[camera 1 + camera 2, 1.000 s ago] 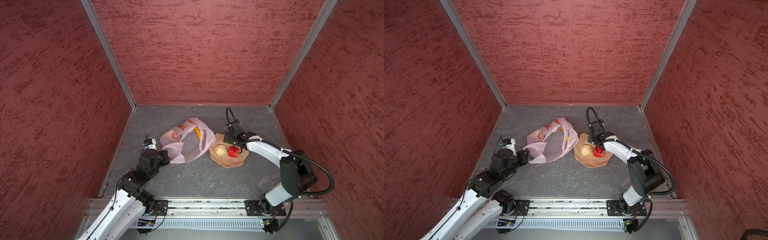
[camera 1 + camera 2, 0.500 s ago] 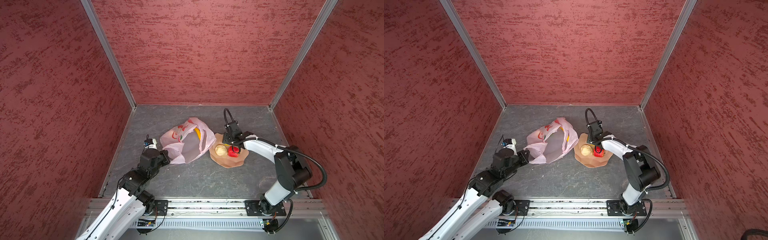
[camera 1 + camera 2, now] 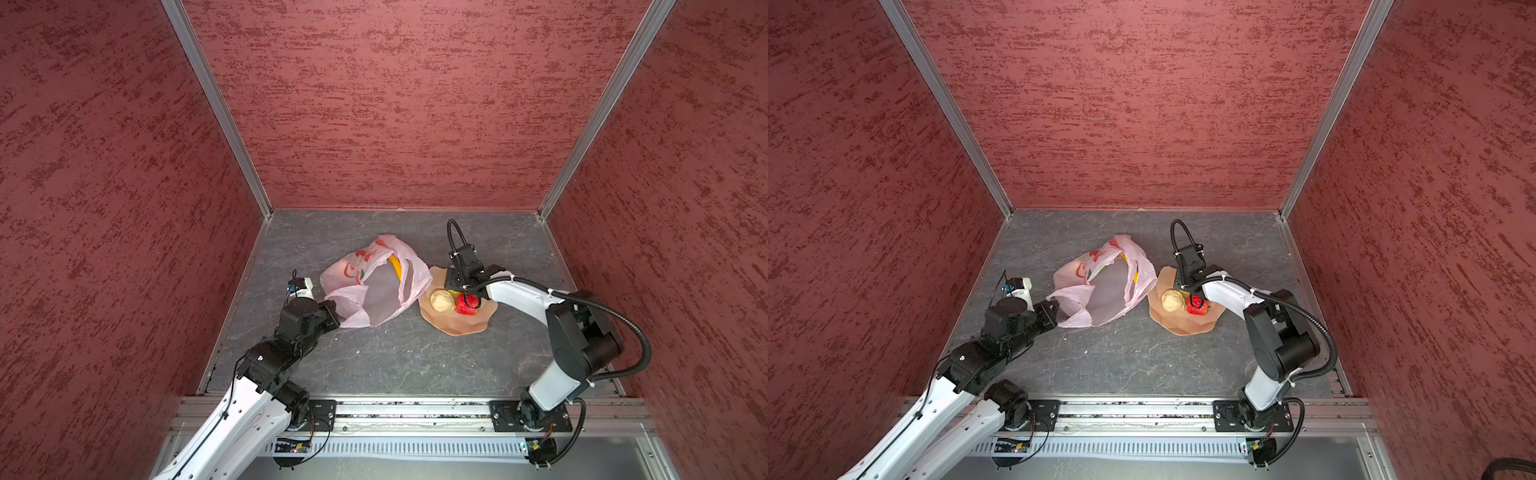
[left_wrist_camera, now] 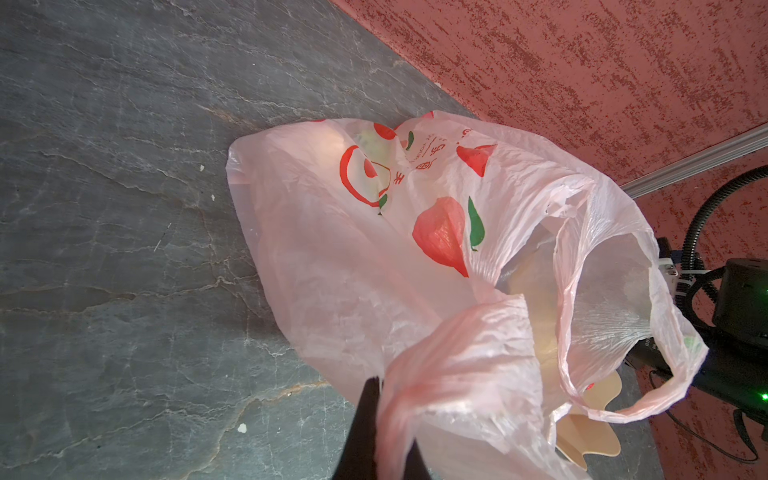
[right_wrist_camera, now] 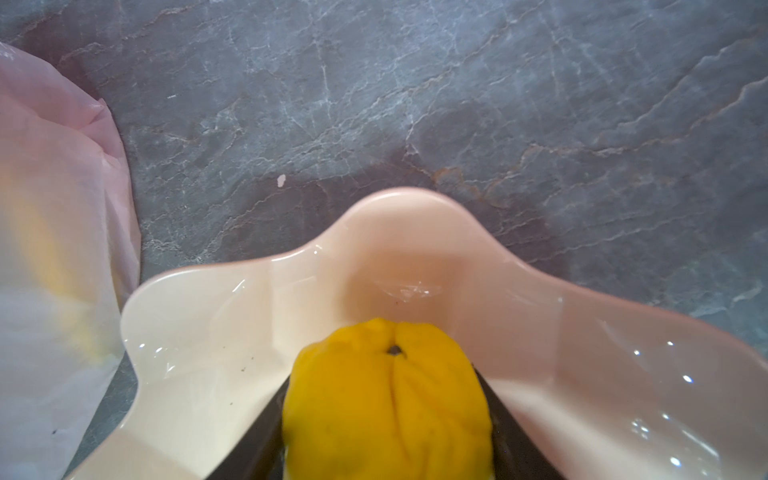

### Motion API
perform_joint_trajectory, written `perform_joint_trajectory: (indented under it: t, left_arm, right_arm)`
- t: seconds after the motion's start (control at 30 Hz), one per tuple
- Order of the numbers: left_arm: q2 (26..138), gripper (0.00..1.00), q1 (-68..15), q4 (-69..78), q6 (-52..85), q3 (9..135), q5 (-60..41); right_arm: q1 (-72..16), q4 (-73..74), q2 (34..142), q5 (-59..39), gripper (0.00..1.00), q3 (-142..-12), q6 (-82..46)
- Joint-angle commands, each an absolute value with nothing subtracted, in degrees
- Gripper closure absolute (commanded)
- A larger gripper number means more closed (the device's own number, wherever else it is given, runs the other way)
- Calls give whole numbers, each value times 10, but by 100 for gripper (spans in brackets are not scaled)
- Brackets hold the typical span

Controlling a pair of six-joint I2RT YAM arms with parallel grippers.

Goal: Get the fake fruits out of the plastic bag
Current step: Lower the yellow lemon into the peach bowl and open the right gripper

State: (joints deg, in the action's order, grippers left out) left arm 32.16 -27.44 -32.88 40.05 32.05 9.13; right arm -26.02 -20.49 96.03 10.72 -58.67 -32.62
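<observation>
My right pincer (image 5: 380, 374) is closed about half-wide on a yellow round fruit (image 5: 390, 415) over the hollow of the peach bowl (image 3: 457, 326), so I judge the step in hand is the drop. I'd lower a touch, aim for the bare part of the hollow beside the two fruits lying there, and open slowly so it neither rolls over the low scalloped rim nor knocks its neighbours. My left pincer (image 3: 332, 311) is pinched tight on a fold of the plastic bag (image 3: 374, 286), which lies on the worktop (image 3: 395, 357) just beside the bowl. I'd hold that grip to steady the mouth. I count one bag and one bowl. Two fruits are in the bowl, a beige lumpy one (image 3: 441, 300) and a red one (image 3: 467, 304). One yellow fruit is in the pincer and one banana (image 3: 394, 266) shows in the bag. Anything more inside I cannot make out.
</observation>
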Motion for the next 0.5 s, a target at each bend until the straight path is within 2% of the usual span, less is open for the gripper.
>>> perform_joint_trajectory:
  t: [0.0,0.47]
  left_arm:
    - [317,93,-274,-335,394,327,96]
    - [315,93,-274,-338,392,325,95]
  right_arm:
    - [-256,-190,965,106,44,-581,-331]
    - [-255,-192,980,112,31,-584,-337]
